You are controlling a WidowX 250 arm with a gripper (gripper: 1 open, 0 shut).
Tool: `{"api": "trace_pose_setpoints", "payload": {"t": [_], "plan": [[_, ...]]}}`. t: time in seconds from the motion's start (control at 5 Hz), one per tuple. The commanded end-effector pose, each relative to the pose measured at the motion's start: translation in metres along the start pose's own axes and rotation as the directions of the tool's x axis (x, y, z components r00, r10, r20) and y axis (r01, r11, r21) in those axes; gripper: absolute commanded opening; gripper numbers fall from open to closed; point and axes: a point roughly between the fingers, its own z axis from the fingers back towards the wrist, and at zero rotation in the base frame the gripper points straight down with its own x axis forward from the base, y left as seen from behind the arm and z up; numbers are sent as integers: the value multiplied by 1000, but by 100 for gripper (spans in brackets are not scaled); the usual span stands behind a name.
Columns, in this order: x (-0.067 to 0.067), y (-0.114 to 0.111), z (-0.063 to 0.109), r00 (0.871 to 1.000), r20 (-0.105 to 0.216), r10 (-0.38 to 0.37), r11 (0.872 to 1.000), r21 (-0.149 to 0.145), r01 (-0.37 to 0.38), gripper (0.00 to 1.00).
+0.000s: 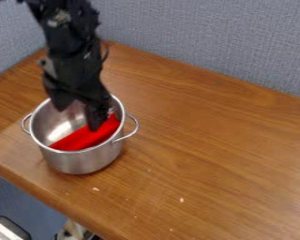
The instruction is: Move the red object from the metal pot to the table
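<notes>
- The black pincer (75, 106) reaches down into the round, shiny steel pot (78, 152), fingers spread wide and grasping nothing.
- The flat, bright red object (87, 138) lies inside the pot, on its right side.
- The pot stands on the near-left part of the brown wooden table (216, 141).

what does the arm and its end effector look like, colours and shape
The arm is black all over, chunky and blocky, built of stacked angular segments. The end effector is black too, with two flat, straight fingers below a wider boxy body. No markings, labels or coloured parts show at this size, but a loose black cable loops out on the right.
</notes>
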Motion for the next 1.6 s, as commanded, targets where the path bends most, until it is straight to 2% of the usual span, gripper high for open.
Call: {"api": "trace_pose_setpoints", "payload": {"t": [0.0, 0.2, 0.6, 0.8, 1.4], "plan": [[-5, 5, -14, 1000, -12, 16, 1000, 21, -15, 100], [-8, 4, -31, 999, -32, 7, 1000, 30, -6, 100], [-7, 3, -40, 999, -43, 11, 1000, 26, -10, 100], [-7, 4, -43, 999, -44, 12, 1000, 29, -11, 0], [-5, 2, -39, 998, -58, 27, 999, 20, -25, 0]]}}
